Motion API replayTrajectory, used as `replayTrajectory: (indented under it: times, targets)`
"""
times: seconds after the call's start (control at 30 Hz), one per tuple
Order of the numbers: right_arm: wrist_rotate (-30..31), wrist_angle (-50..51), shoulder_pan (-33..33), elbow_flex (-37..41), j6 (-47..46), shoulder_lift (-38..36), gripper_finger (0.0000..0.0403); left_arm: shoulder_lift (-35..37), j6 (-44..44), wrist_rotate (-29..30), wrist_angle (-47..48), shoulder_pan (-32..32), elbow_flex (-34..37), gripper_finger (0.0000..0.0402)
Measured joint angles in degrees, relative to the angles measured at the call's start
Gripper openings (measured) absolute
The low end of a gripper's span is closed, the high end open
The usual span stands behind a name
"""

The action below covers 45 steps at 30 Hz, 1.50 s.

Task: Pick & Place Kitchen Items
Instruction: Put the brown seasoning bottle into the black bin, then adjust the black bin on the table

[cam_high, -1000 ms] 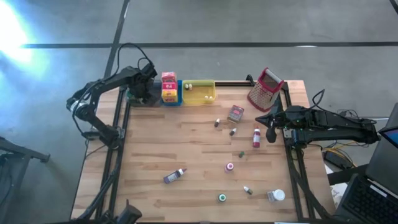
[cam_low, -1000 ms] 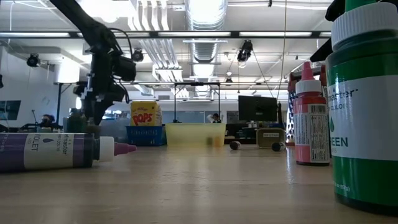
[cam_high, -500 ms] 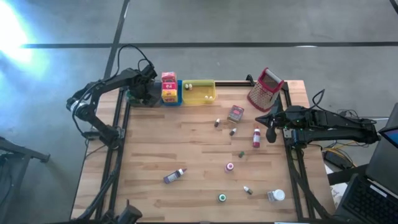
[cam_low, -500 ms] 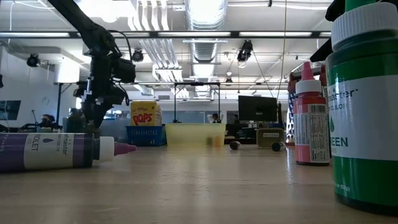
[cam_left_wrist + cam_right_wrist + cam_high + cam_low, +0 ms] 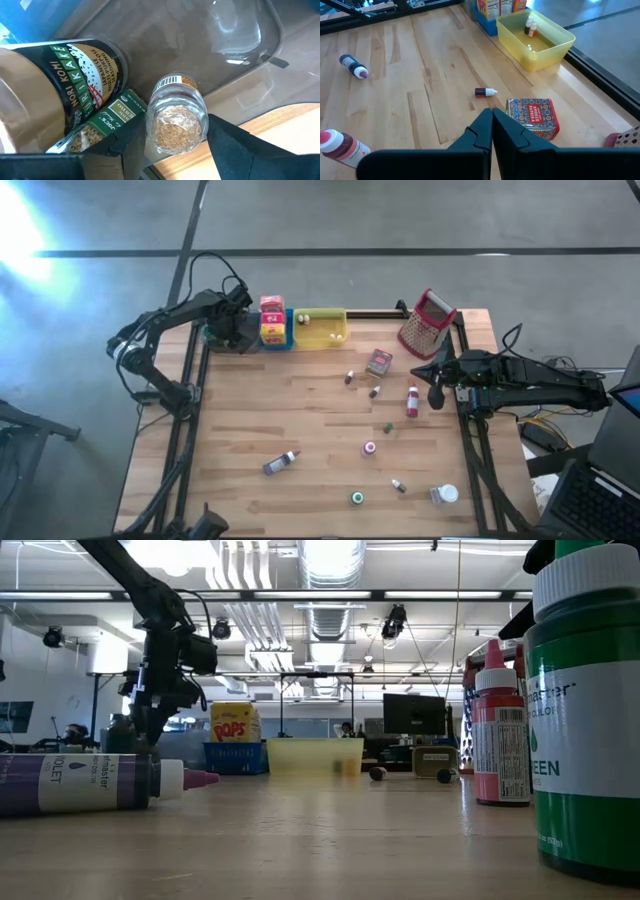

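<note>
Our left gripper (image 5: 175, 145) holds a clear round spice jar (image 5: 179, 114) over the smooth grey tray (image 5: 200, 45). Our right gripper (image 5: 492, 120) hovers pinched shut above the planked wooden table (image 5: 420, 100).

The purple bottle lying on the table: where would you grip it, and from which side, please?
Probably the purple bottle is best taken across the middle of its body, from straight above: it lies on its side with bare table all round, and its capped tip tapers too thin.

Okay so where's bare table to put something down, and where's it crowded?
The left half is bare wood, from the trays down to the purple bottle. Another bare strip lies along the near edge left of the green-capped bottle. It is crowded on the right, between the tin and the white-lidded jar.
</note>
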<state>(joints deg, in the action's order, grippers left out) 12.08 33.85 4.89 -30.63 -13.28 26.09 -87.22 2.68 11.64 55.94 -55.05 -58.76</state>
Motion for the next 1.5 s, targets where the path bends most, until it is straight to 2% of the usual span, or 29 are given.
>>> replayTrajectory:
  times: [0.17,0.47,0.97,1.13,1.3,1.5]
  targets:
    - [0.0,0.0,0.01,0.0,0.01,0.0,0.0008,0.0,-0.36,0.53,0.07,0.0,0.0,0.0208]
    - [0.01,0.0,0.02,-0.01,0.01,0.0,0.0008,0.02,-0.41,0.68,0.04,0.0,-0.08,0.026]
    - [0.01,0.0,0.07,0.0,0.0,-0.04,0.0008,0.85,-0.17,0.06,9.39,0.26,-8.01,0.0263]
    - [0.0,0.0,0.07,-0.02,0.0,-0.04,0.0008,5.13,-0.05,-1.39,8.78,2.48,-7.64,0.0263]
    - [0.0,0.0,0.06,-0.01,0.02,-0.04,0.0008,12.31,0.26,-6.84,6.3,7.79,-7.55,0.0263]
    - [0.0,0.0,0.04,-0.01,0.02,-0.04,0.0008,19.41,-4.8,-7.23,2.79,13.78,-4.63,0.0264]
